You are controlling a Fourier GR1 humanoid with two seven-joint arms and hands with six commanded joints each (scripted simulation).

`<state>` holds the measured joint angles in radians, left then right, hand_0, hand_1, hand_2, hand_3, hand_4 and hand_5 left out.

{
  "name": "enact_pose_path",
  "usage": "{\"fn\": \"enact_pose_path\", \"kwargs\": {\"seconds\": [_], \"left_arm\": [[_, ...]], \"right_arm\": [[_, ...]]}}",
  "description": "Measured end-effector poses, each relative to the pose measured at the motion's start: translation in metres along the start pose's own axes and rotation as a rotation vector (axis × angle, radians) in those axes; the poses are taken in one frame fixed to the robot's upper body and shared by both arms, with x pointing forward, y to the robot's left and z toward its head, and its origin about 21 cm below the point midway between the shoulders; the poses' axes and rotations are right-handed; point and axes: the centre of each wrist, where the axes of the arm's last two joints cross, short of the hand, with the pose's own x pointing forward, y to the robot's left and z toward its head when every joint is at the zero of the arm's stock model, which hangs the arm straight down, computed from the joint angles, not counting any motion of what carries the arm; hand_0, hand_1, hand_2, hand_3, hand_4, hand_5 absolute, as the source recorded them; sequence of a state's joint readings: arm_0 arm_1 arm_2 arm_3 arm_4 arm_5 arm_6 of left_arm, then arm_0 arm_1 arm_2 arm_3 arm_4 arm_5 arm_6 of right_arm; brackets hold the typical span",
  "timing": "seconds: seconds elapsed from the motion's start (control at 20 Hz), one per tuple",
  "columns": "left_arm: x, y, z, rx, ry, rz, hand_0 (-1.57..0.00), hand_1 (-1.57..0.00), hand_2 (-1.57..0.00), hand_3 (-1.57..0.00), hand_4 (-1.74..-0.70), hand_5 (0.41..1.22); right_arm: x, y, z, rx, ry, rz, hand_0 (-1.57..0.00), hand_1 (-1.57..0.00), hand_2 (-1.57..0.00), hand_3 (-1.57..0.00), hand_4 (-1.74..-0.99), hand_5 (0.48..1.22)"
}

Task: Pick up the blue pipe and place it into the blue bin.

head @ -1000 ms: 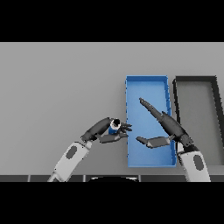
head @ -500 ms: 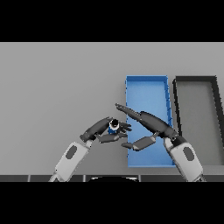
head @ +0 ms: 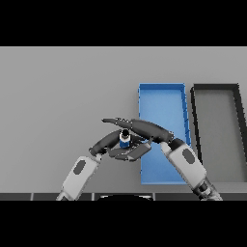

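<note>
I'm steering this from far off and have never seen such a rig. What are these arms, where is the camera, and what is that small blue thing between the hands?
The view is from the robot's own head, looking down at a grey table. The two white and grey arms rising from the lower edge are its own, each ending in a dark hand.

The small blue thing is the blue pipe, which appears to stand on end. The left hand has its fingers curled round it from the left. The right hand reaches across from the right, its fingers stretched out straight over the pipe; I cannot tell whether they touch it.

Just right of the hands lies the blue bin, where the pipe is meant to go. Beside it, further right, is a black bin. The pipe is not yet in the blue bin.
</note>
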<state>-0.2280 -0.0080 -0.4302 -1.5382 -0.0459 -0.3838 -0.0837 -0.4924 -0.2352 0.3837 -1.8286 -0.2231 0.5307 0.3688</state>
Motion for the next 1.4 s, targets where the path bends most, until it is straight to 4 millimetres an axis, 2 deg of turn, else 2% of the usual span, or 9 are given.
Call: {"fn": "enact_pose_path", "kwargs": {"seconds": [0.1,0.25,0.35,0.6,0.9,0.95,1.1,1.2,1.4], "left_arm": [[0.001,-0.001,-0.001,0.01,0.034,0.006,-1.57,-1.57,-1.53,-1.14,-1.6,1.221],[0.003,0.003,-0.002,0.016,0.046,-0.002,-1.57,-1.57,-1.55,-1.23,-1.67,1.221],[0.003,0.004,0.002,0.021,0.029,0.011,-1.57,-1.57,-1.56,-1.31,-1.69,1.221],[0.001,0.002,-0.004,0.013,0.006,0.007,-1.57,-1.57,-1.55,-1.4,-1.73,1.221],[0.001,0.003,-0.008,0.011,-0.017,-0.008,-1.57,-1.57,-1.56,-1.43,-1.73,1.221],[0.004,0.002,-0.006,0.015,-0.019,-0.012,-1.57,-1.57,-1.57,-1.26,-1.73,1.221],[0.004,0.004,-0.001,0.014,-0.003,-0.046,-0.94,-0.88,-0.85,-0.67,-1.41,1.221],[0.003,0.008,0.003,-0.016,0.013,-0.078,-0.6,-0.56,-0.55,-0.43,-1.25,1.221],[0.002,0.011,-0.001,-0.048,0.072,-0.081,-0.25,-0.23,-0.22,-0.18,-1.06,0.912]], "right_arm": [[0.001,0.001,-0.008,0.023,-0.003,0.003,-0.63,-0.65,-0.66,-0.5,-1.383,0.523],[-0.001,0.004,-0.015,0.031,-0.036,0.013,-1.09,-1.1,-1.1,-0.9,-1.537,0.6],[-0.001,0.007,-0.019,0.031,-0.061,-0.046,-1.26,-1.27,-1.27,-1.14,-1.495,0.781],[-0.003,0.01,-0.018,0.023,-0.121,-0.021,-1.47,-1.47,-1.47,-1.43,-1.481,1.077],[-0.004,0.018,-0.013,-0.001,-0.116,-0.112,-1.54,-1.55,-1.55,-1.53,-1.494,1.183],[-0.003,0.019,-0.014,-0.005,-0.136,-0.127,-1.55,-1.55,-1.55,-1.54,-1.495,1.191],[-0.003,0.019,-0.016,-0.022,-0.142,-0.123,-1.56,-1.56,-1.56,-1.56,-1.497,1.206],[-0.002,0.02,-0.02,-0.024,-0.13,-0.122,-1.56,-1.56,-1.56,-1.56,-1.498,1.211],[-0.001,0.021,-0.019,-0.039,-0.116,-0.114,-1.57,-1.57,-1.57,-1.57,-1.499,1.217]]}}
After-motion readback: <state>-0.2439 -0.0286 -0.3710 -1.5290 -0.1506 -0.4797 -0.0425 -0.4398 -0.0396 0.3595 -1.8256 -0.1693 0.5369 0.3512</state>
